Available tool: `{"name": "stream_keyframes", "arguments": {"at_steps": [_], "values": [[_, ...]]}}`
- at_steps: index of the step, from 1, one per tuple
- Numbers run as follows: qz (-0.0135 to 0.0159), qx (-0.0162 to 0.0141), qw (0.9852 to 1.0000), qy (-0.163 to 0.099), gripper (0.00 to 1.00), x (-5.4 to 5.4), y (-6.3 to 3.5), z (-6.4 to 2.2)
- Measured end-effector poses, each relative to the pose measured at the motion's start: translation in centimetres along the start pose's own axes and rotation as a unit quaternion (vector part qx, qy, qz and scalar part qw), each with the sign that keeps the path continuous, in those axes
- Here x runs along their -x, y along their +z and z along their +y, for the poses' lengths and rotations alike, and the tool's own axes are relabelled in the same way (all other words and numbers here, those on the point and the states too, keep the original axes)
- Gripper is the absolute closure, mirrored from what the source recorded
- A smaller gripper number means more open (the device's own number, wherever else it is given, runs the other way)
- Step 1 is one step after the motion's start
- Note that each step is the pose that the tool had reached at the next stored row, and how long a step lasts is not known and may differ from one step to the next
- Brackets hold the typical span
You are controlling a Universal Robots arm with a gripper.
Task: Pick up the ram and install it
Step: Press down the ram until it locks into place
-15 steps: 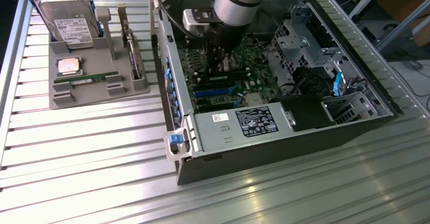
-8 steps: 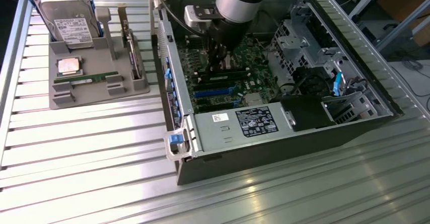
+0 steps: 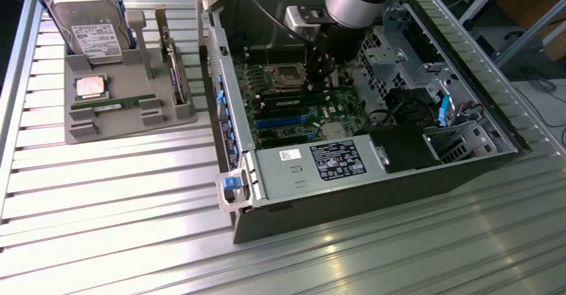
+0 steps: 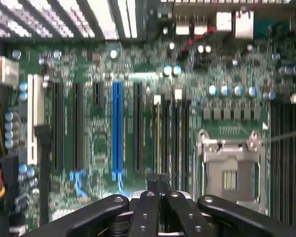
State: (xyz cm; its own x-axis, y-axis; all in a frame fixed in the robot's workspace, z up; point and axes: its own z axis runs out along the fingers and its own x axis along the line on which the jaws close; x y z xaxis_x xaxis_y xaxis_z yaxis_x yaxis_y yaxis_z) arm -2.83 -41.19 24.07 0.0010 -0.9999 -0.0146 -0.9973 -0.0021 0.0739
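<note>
One ram (image 3: pixel 113 103), a thin green stick with a white label, lies in the grey holder (image 3: pixel 79 132) at the exterior view's left. My gripper (image 3: pixel 319 75) is down inside the open computer case (image 3: pixel 354 195), over the motherboard beside the processor socket (image 3: pixel 287 76). The fingers (image 4: pixel 149 197) are shut together with nothing visible between them. In the wrist view a thin ram stick (image 4: pixel 158 133) stands edge-on in a memory slot, in line with the gripper (image 4: pixel 158 177). Whether the fingertips touch it I cannot tell.
The holder also carries a hard drive (image 3: pixel 89 30), a square silver processor chip (image 3: pixel 91 86) and an upright expansion card (image 3: pixel 177 69). Inside the case are the power supply (image 3: pixel 323 162), a blue card slot (image 4: pixel 117 128), the socket (image 4: pixel 230 168) and drive cages (image 3: pixel 398 50).
</note>
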Motion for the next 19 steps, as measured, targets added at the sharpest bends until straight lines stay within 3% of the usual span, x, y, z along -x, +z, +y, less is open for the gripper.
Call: {"name": "stream_keyframes", "arguments": {"at_steps": [5, 11, 16, 19], "values": [[0.0000, 0.0001, 1.0000, 0.000, 0.90, 0.0, -0.41, -2.75], [-0.0001, 0.0001, 1.0000, 0.000, 0.90, 0.1, -0.99, -4.85], [-0.0001, 0.0001, 1.0000, 0.000, 0.90, 0.1, -2.57, -6.04], [0.0000, 0.0001, 1.0000, 0.000, 0.90, 0.2, -4.45, -6.10]]}}
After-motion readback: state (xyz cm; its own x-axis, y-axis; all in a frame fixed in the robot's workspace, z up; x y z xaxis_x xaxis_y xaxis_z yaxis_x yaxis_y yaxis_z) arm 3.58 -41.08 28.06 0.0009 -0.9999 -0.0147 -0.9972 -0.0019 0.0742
